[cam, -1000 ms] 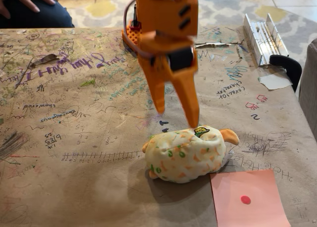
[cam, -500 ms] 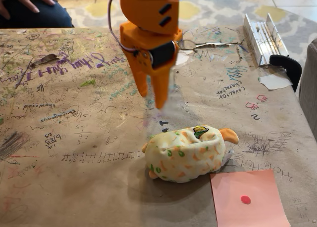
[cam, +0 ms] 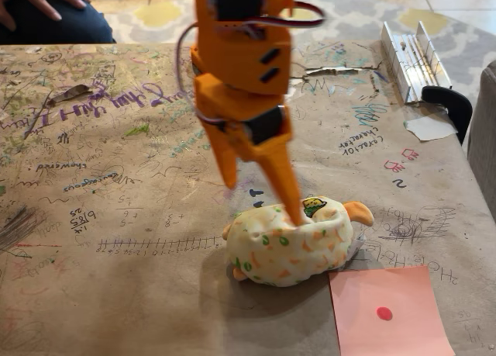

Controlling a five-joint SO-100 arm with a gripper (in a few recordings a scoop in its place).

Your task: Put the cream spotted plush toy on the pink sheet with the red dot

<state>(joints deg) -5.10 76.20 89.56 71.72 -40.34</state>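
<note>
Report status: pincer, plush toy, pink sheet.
Pincer open, one fingertip on top of the cream spotted plush toy. Toy on the table, not gripped. Pink sheet bare beside it.

You're working in what looks like a home: the table (cam: 116, 216) is covered in brown paper scribbled over with marker doodles and sums (a family craft surface, by the look), a patterned rug (cam: 155, 15) lies beyond it, and a person (cam: 46, 11) sits close by.
</note>
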